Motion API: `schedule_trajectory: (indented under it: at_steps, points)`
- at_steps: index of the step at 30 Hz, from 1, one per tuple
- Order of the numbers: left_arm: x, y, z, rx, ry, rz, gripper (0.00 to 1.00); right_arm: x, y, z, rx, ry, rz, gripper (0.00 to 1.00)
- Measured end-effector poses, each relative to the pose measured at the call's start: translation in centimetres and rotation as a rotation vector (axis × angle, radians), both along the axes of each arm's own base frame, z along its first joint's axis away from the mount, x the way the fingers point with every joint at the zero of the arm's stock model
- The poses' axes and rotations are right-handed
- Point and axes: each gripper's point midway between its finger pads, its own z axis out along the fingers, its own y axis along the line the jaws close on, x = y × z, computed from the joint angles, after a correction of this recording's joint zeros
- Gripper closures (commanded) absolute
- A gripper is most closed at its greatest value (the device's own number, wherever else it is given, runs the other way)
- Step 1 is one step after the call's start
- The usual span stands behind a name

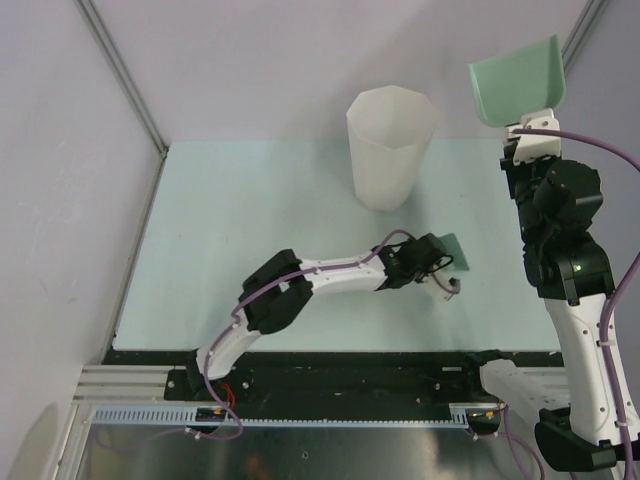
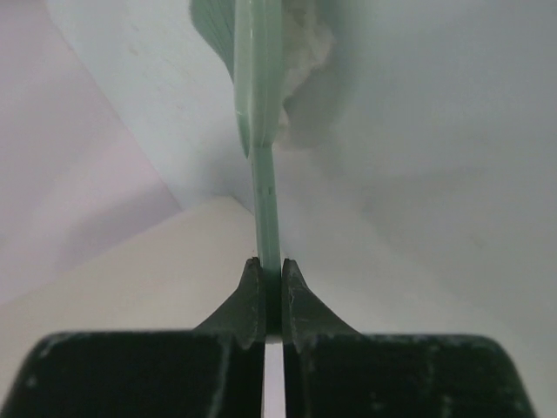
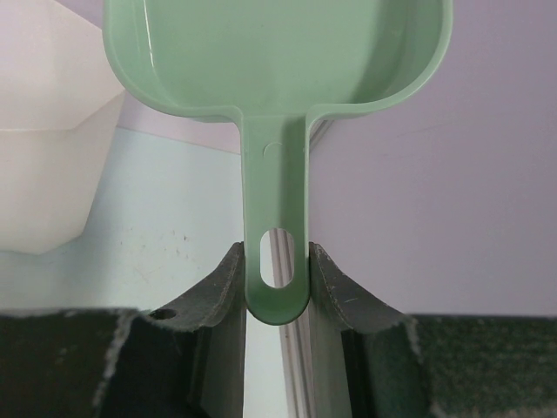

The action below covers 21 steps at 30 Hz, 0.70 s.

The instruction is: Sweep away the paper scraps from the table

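My left gripper point(image 1: 446, 263) is shut on the handle of a thin green sweeper paddle point(image 1: 456, 249), low over the table point(image 1: 250, 230) in front of the bin. In the left wrist view the gripper point(image 2: 272, 272) holds the paddle point(image 2: 259, 78) edge-on, and one crumpled white paper scrap point(image 2: 309, 43) lies against the paddle's right side. No scraps show in the top view. My right gripper point(image 1: 526, 137) is shut on the handle of a green dustpan point(image 1: 520, 80), raised high at the back right. In the right wrist view the gripper point(image 3: 277, 261) clamps the dustpan's handle point(image 3: 277, 174) and the pan looks empty.
A tall white faceted bin point(image 1: 390, 145) stands at the back middle of the table and shows at the left of the right wrist view point(image 3: 43, 131). Grey walls and metal rails point(image 1: 125, 80) border the table.
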Motion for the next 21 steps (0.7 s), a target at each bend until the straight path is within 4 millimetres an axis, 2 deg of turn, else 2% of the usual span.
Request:
schedule_trajectory:
  at_steps: [5, 9, 13, 17, 21]
  points:
    - [-2.3, 6.2, -0.6, 0.096, -0.007, 0.011, 1.0, 0.0, 0.2, -0.2, 0.006, 0.009, 0.008, 1.0]
    - [-3.3, 10.9, -0.8, 0.137, -0.02, 0.048, 1.0, -0.1, 0.7, -0.5, 0.013, 0.019, 0.024, 1.0]
    - [-3.1, 16.2, -1.2, 0.156, -0.008, 0.115, 1.0, -0.2, 1.9, -1.3, 0.012, 0.052, 0.063, 1.0]
    - [-2.1, 22.6, -1.1, 0.154, 0.011, 0.244, 1.0, -0.3, 3.3, -2.1, 0.013, 0.084, 0.108, 1.0]
    - [-2.3, 27.5, -1.2, 0.124, 0.036, 0.375, 1.0, -0.2, 5.3, -2.7, 0.007, 0.125, 0.172, 1.0]
